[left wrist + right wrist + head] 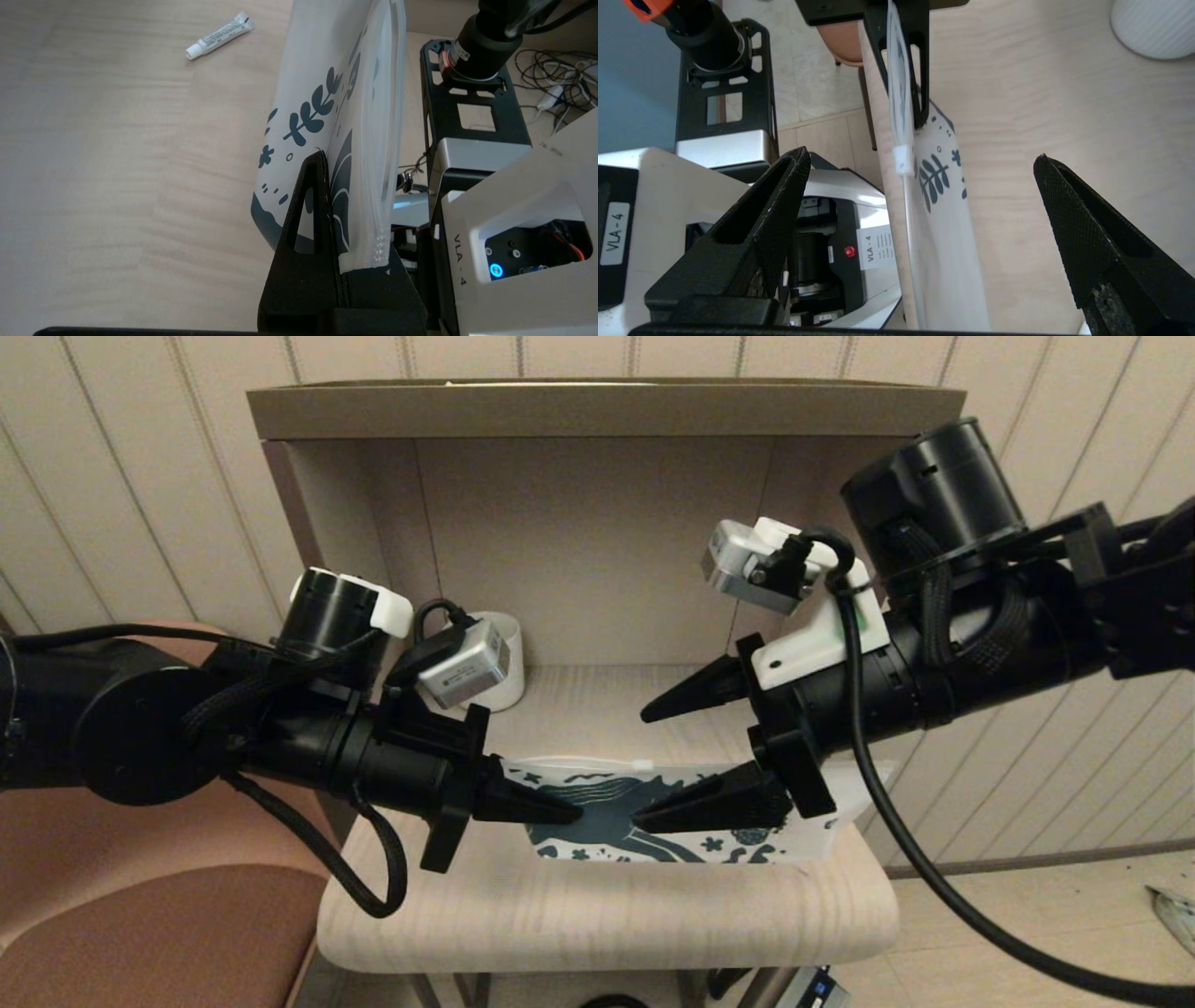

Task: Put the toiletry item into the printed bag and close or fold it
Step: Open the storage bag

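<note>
head view: the printed bag point(653, 817) stands on edge over the front half of the light wood table point(607, 915), its long side running from 9 o'clock to 3 o'clock. the left gripper point(551, 807) reaches in from 9 o'clock and is clamped on the bag's left end. the right gripper point(653, 770) comes in from 3 o'clock, jaws spread wide, one finger above and behind the bag, the other in front of its printed face, not pinching it. a white ribbed mug point(499, 663) sits at the back of the table, at about 11 o'clock from the bag, partly hidden by the left wrist camera. the toiletry item cannot be seen here.

left wrist view: the left gripper point(334, 261) has both fingers pressed together on the bag point(327, 107), the bag's edge held between them and the bag rising away on edge. the toiletry item point(219, 36), a small white tube, lies flat on the table point(117, 163) well apart from the bag, outside it.

right wrist view: the right gripper point(920, 186) is open wide, with the bag point(943, 233) running between its two fingers and touching neither. the bag's white zip slider point(902, 159) sits on the top edge. at 12 o'clock the left gripper point(903, 88) grips the bag's far end. the mug point(1153, 25) shows at 1 o'clock.
</note>
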`<state>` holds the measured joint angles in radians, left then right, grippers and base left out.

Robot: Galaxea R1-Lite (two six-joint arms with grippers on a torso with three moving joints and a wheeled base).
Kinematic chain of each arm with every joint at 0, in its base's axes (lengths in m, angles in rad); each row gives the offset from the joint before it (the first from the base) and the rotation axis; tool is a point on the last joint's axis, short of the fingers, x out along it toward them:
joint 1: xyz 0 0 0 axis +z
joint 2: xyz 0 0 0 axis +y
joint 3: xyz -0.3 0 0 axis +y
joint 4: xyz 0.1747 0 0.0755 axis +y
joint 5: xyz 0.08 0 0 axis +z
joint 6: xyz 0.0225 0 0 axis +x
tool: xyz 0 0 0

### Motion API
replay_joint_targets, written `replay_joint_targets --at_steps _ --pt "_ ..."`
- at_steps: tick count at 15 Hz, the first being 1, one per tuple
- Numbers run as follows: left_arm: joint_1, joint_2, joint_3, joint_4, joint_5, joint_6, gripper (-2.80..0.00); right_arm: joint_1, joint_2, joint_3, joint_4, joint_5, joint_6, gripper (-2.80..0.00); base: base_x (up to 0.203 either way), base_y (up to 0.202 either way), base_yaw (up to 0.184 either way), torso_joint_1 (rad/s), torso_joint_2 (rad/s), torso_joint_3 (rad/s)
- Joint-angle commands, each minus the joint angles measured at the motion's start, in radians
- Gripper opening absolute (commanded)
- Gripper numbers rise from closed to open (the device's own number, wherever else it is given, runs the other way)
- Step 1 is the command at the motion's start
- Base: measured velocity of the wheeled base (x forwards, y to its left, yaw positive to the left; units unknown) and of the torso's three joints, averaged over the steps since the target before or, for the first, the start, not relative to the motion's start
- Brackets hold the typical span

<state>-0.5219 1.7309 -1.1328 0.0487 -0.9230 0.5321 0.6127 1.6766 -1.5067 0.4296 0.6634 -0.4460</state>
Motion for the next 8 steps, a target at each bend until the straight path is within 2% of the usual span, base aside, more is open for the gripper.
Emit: replay_joint_targets --at_steps 1,8 --pt "-0.001 -0.001 -0.002 0.0 -0.005 0.002 -2.8 0.002 -0.006 0.011 0.0 0.002 -0.003 0.0 0.0 0.0 0.0 0.0 0.0 0.0" --pt "-0.001 -0.003 0.002 0.0 -0.005 0.009 -2.8 0.004 0.002 -0.03 0.0 -0.028 -0.014 0.0 0.0 0.0 0.0 0.0 0.0 0.0"
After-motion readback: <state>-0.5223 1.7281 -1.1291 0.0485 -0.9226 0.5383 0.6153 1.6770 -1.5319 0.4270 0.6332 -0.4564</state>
